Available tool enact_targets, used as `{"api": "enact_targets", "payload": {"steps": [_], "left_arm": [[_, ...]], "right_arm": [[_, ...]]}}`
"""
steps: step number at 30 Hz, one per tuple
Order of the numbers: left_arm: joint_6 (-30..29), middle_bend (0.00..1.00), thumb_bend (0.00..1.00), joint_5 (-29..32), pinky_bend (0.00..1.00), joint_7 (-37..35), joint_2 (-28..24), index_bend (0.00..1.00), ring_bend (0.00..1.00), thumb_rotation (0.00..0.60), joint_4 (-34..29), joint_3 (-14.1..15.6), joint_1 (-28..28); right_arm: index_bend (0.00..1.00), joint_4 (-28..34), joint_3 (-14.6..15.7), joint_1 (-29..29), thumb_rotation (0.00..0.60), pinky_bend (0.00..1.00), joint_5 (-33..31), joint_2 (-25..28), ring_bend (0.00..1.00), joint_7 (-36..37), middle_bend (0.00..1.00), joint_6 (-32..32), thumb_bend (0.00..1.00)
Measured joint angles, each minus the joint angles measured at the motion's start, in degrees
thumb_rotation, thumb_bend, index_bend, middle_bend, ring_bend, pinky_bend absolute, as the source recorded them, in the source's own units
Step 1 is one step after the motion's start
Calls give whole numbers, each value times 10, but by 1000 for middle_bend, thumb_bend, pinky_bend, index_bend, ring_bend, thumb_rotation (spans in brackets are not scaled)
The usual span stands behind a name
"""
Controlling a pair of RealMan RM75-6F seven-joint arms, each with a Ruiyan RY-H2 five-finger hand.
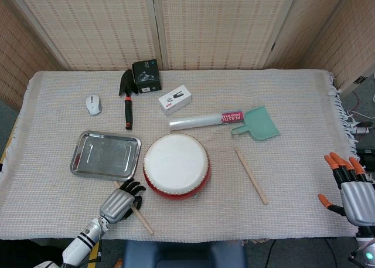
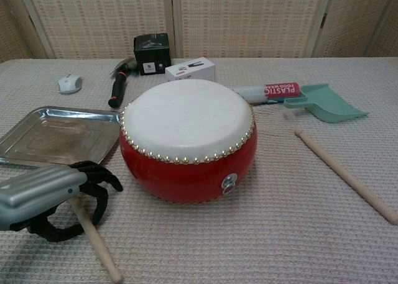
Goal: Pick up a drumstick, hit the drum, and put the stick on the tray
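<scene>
On the tabletop (image 1: 304,104) I see the drum (image 1: 176,165) beside the tray (image 1: 106,155), my left robot hand (image 2: 50,197) with fingers curled around a drumstick (image 2: 96,247) in front of the tray, my right robot hand (image 1: 350,189) spread and holding nothing, and a second stick (image 1: 251,176) lying right of the drum.

Left hand (image 1: 120,200) low, fingers curled closed; right hand (image 1: 350,189) raised, fingers spread.
</scene>
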State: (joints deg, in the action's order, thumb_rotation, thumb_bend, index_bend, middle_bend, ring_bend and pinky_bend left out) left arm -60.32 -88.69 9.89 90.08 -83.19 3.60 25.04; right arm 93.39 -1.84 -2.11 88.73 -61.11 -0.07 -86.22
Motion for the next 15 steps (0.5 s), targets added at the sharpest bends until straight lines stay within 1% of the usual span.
{"api": "enact_targets", "payload": {"steps": [6,11,15], "left_arm": [[-1,200,327,4,66,-36,-1,587,100,600,-2,2,-1],[-3,203,326,8,66,-45,-2,589,100,600,-1,3,-4],[-5,204,326,17,67,-76,-9,588,101,600,-12,1,-7]], "right_arm": [[1,2,0,-2,600,0,-2,2,0,0,21,5,211],[1,4,0,-4,600,0,-2,3,0,-1,21,8,212],[1,5,0,-5,600,0,-3,3,0,-3,21,9,212]]}}
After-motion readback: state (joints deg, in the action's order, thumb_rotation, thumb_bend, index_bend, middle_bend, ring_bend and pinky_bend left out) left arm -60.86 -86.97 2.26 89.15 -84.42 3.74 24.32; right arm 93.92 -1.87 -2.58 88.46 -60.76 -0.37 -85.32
